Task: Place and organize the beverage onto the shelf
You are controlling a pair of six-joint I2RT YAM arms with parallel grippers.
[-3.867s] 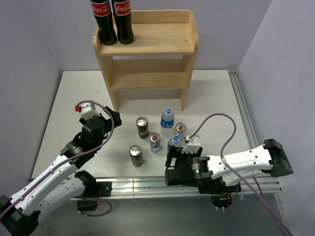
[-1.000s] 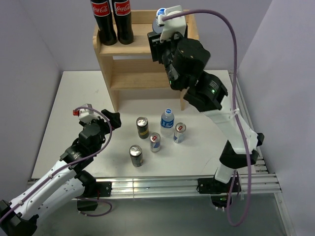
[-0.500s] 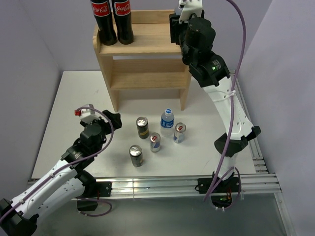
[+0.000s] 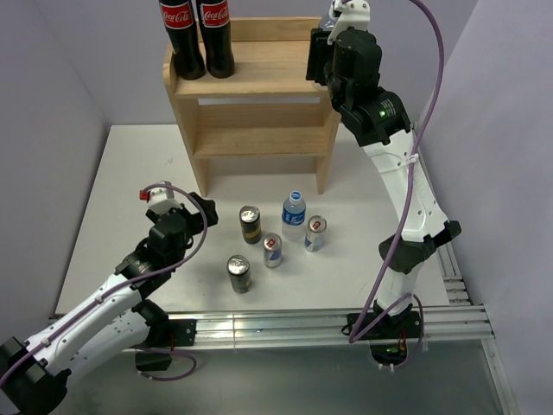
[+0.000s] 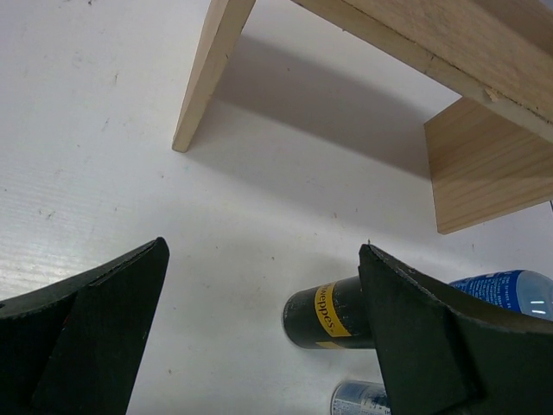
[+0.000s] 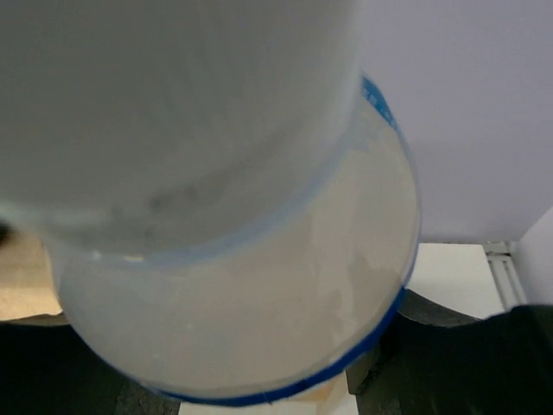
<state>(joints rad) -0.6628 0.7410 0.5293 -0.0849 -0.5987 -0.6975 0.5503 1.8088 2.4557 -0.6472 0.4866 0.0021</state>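
One clear, blue-trimmed water bottle (image 6: 233, 259) gripped in right fingers (image 6: 467, 363); left fingers (image 5: 78, 337) wide, empty.

Soft, even light from overhead fills the top view brightly. The shelf (image 4: 276, 73) lays only a faint shadow on the white counter (image 4: 130, 173) beneath it, small glints sit on the tops of the cans (image 4: 249, 213), and everything there is crisp. The left wrist view is sharp on the counter's surface and the shelf's broad grey shadow, while the left hand's (image 5: 263, 259) fingers (image 5: 78, 337) are near-black, featureless shapes, slightly blurred at the lower corners. The right wrist view is almost wholly out of focus: the water bottle (image 6: 242, 259) sits so close that it is a pale, washed-out blur with smeared blue edges.
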